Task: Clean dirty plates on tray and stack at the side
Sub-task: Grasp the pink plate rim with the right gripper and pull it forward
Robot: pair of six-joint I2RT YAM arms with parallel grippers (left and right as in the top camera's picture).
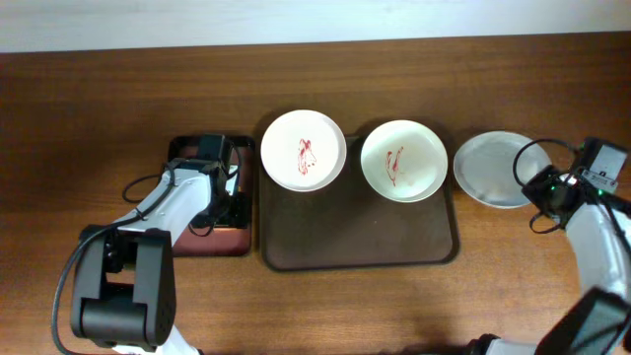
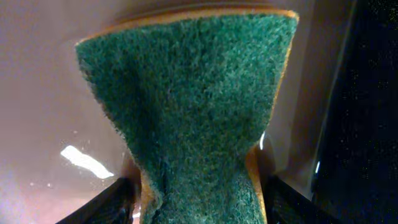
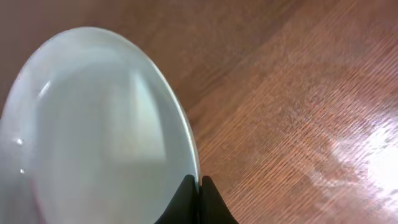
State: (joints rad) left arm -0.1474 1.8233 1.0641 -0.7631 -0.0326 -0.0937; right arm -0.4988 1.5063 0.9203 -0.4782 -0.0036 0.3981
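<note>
Two plates with red smears sit on the back of the large dark brown tray (image 1: 355, 242): a white one (image 1: 303, 150) at the left and a pale one (image 1: 403, 161) at the right. A pale grey plate (image 1: 493, 170) with no smear showing is held up over the table right of the tray. My right gripper (image 1: 538, 186) is shut on its right rim; the right wrist view shows the plate (image 3: 93, 124) pinched between the fingertips (image 3: 199, 188). My left gripper (image 1: 225, 197) is low over the small tray, part open around a green scouring sponge (image 2: 193, 106) that fills the left wrist view, fingertips (image 2: 199, 202).
The small black-rimmed reddish-brown tray (image 1: 202, 242) lies left of the large tray, its glossy floor (image 2: 37, 93) under the sponge. Bare wooden table (image 3: 298, 112) lies right of the grey plate. The front half of the large tray holds nothing.
</note>
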